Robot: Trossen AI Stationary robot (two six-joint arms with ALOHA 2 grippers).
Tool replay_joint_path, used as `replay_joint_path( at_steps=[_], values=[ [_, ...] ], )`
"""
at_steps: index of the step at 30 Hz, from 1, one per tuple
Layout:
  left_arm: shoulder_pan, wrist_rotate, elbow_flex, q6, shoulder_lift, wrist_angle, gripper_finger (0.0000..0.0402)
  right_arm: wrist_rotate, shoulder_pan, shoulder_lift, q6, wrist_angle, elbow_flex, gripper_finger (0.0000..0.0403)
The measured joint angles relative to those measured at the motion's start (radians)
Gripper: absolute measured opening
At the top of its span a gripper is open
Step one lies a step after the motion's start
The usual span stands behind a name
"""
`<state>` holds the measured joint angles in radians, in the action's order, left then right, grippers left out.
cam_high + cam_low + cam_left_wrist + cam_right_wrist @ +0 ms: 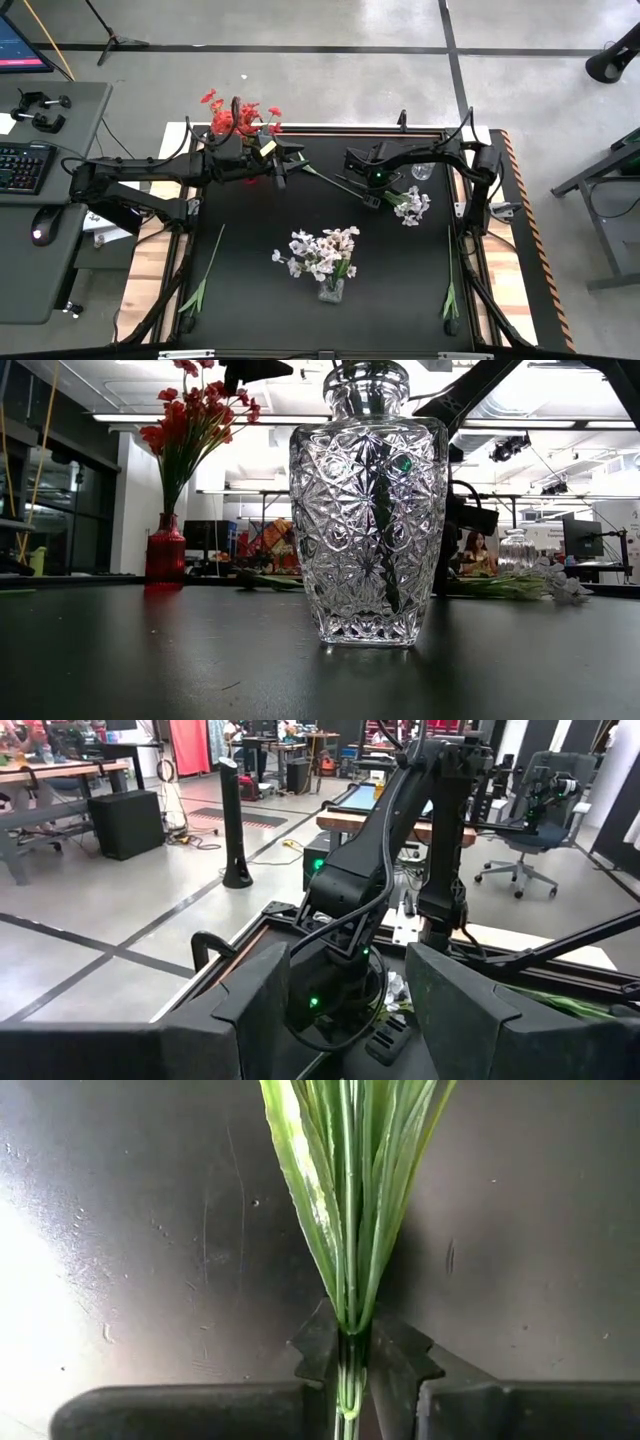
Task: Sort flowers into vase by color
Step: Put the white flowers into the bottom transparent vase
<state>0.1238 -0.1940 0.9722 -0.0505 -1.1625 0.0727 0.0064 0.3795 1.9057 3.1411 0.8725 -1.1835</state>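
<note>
While the left gripper [283, 163] is waiting open-fingered beside the red vase [165, 552], the right gripper [352, 1370] is pinching a white flower's green stem [350, 1230] against the black table [260, 260].

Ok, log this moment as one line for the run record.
right end effector: shut on white flower stem, lying on table | left end effector: open, beside red vase | clear vase: white flowers in

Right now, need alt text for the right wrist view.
The right end effector is shut on a bundle of green stems and leaves, which fans out away from the camera over the dark, scuffed tabletop. No blossoms are in view.
</note>
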Motion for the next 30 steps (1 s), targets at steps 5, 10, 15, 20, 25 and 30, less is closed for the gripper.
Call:
replay_joint_path(
  at_steps=[5, 10, 15, 20, 25, 30],
  values=[
    [0.0, 0.0, 0.0, 0.0, 0.0, 0.0, 0.0188, -0.031, 0.02, 0.0, 0.001, 0.001, 0.0, 0.0031],
    [0.0, -0.003, 0.0, 0.001, 0.0, 0.0, 0.0188, 0.004, 0.018, 0.0, 0.001, 0.007, 0.0, 0.0007],
    [0.0, -0.004, 0.0, 0.001, 0.0, 0.0, 0.0188, 0.06, -0.003, 0.0, 0.001, 0.029, 0.0, 0.0003],
    [0.0, -0.02, 0.0, 0.001, 0.0, 0.0, 0.0188, 0.089, -0.008, -0.001, 0.0, 0.008, 0.001, 0.0004],
    [0.0, -0.03, 0.0, 0.002, 0.0, 0.0, 0.0188, 0.087, -0.02, -0.002, 0.0, 0.005, 0.001, 0.0021],
    [0.0, -0.03, 0.0, 0.001, 0.0, 0.0, 0.0188, 0.088, -0.021, -0.002, 0.0, 0.011, 0.001, 0.0037]
  ],
)
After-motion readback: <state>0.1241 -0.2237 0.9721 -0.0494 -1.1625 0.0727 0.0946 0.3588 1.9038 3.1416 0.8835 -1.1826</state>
